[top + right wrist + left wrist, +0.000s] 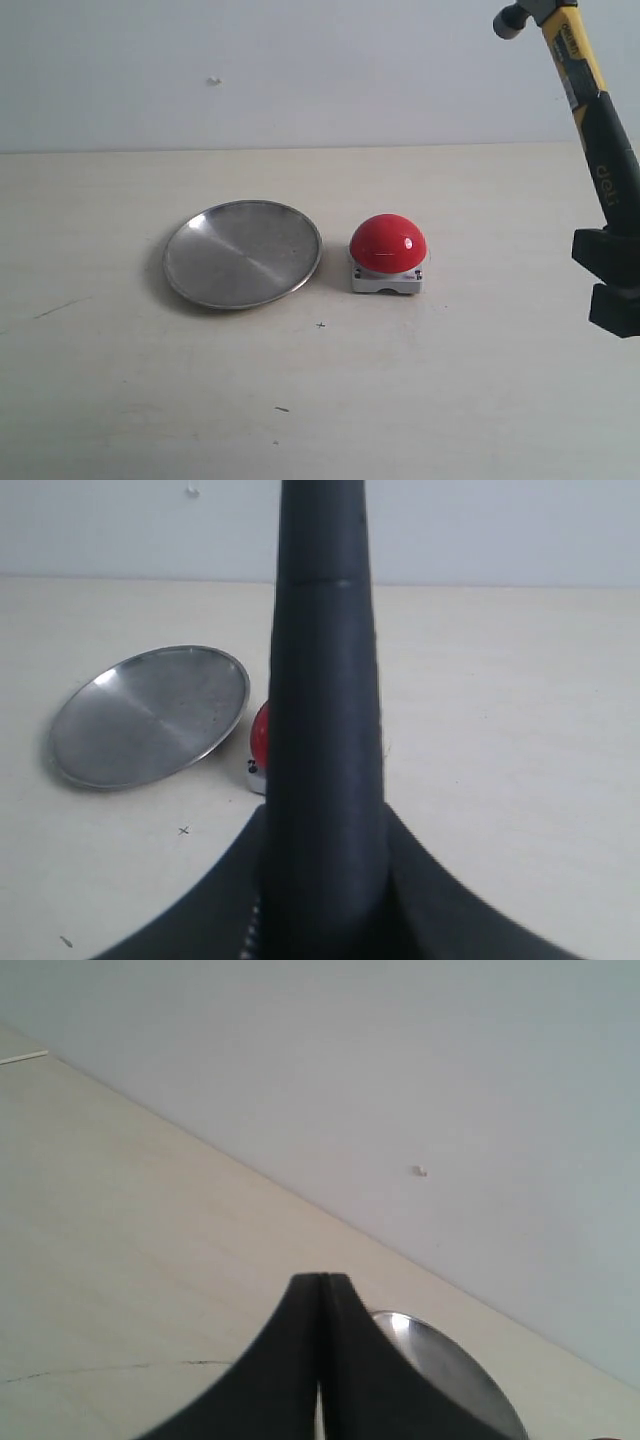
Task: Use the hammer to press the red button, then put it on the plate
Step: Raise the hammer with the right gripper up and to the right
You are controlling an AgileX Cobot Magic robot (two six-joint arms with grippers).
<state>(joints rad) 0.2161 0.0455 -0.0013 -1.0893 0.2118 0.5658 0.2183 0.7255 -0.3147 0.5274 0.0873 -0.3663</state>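
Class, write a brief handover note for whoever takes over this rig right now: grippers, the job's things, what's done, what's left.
Left gripper: shut, empty.
Right gripper: shut on the hammer by its black handle, head up in the air, right of the red button.
The button sits on the table beside the plate, not touching it; the plate is empty.
Done: hammer gripped.
Left: button press (unconfirmed), then hammer onto plate.

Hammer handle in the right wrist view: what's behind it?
The red button: only a sliver of dome and a bit of grey base show beside the hammer; the rest is covered. The plate lies clear of the handle, fully visible.
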